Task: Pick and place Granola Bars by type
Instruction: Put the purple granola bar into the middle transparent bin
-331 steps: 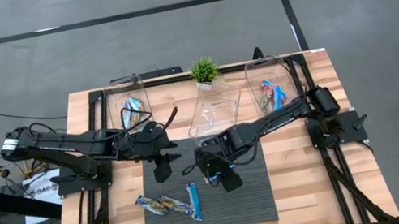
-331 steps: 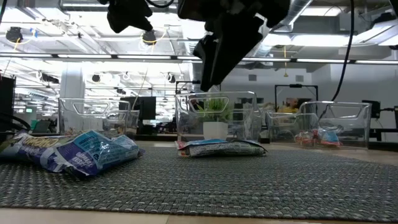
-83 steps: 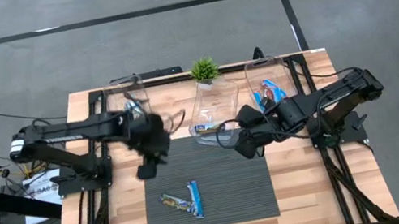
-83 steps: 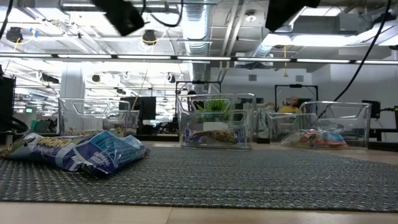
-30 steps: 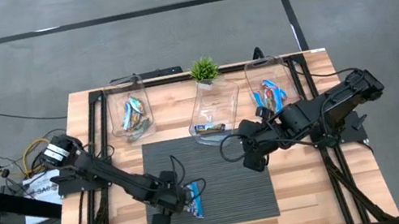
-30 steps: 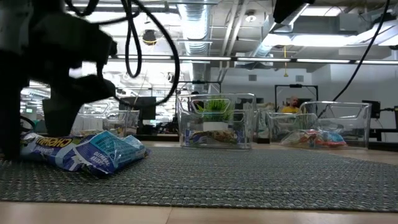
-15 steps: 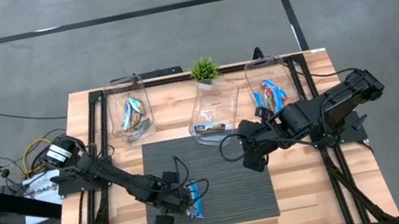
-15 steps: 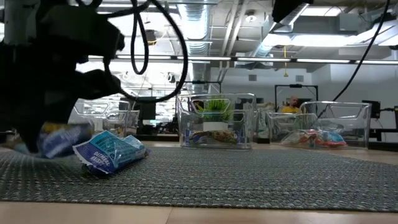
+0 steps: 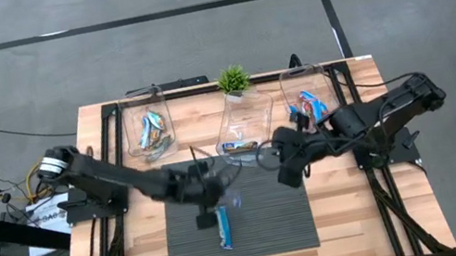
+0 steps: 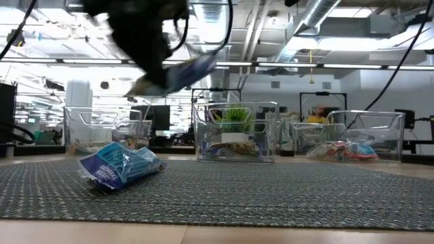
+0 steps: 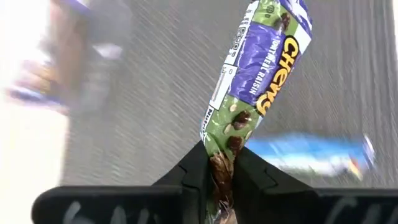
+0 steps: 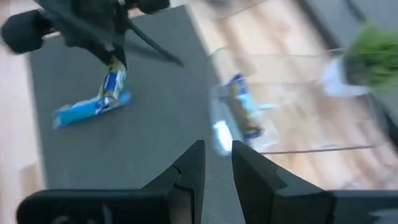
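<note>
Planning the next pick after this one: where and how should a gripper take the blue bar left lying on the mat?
Probably from straight above, fingers closing across the narrow width near the middle of the blue bar. It lies flat and alone on the dark mat, long axis running near-to-far, so both long edges are free. The left gripper is occupied, holding a Chewy bar.

two dark jointed arms point(image 9: 115, 178) trailing black cables, with flat black fingers point(image 12: 189, 171)
</note>
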